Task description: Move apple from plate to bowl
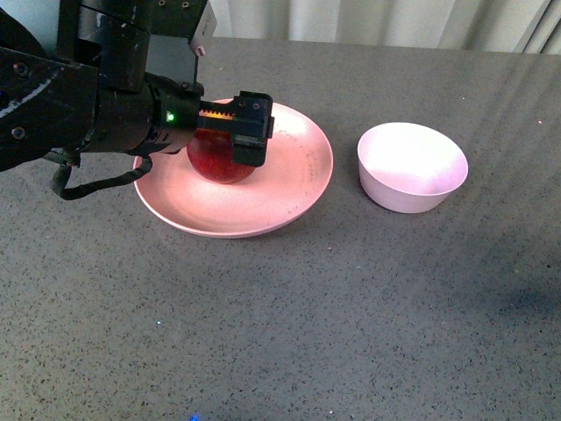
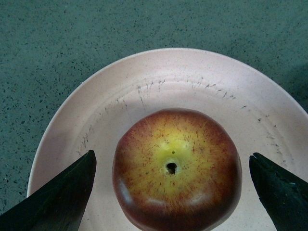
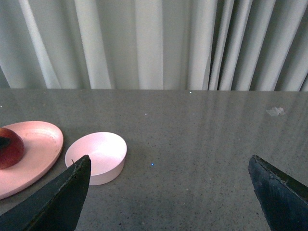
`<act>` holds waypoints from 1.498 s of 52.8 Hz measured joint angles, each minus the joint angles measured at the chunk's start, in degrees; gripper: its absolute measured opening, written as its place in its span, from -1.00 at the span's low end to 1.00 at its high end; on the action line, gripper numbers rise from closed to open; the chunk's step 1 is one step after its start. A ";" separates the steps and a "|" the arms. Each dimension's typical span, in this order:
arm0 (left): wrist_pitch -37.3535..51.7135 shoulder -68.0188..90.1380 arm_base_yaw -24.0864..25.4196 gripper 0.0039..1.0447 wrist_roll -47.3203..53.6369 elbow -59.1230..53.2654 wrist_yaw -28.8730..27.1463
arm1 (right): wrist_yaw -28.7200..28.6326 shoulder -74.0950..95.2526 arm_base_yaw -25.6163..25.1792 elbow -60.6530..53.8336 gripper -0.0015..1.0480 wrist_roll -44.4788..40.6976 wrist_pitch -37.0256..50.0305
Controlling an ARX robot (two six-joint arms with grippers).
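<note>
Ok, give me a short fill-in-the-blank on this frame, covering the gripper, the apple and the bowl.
1. The left gripper is ____, with one finger on each side of the apple.
2. The bowl is ____.
3. In the front view, the bowl stands to the ____ of the plate.

Missing words: open; empty; right.
</note>
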 joint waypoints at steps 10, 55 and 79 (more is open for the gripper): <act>-0.94 1.88 -0.28 0.83 0.00 1.55 -0.50 | 0.00 0.00 0.00 0.00 0.83 0.00 0.00; -4.61 -4.00 -7.43 0.51 1.07 4.52 -1.27 | 0.00 -0.02 0.00 0.00 0.83 0.00 0.00; -9.60 0.24 -14.82 0.50 0.83 14.47 -1.07 | 0.00 0.00 0.00 0.00 0.83 0.00 0.00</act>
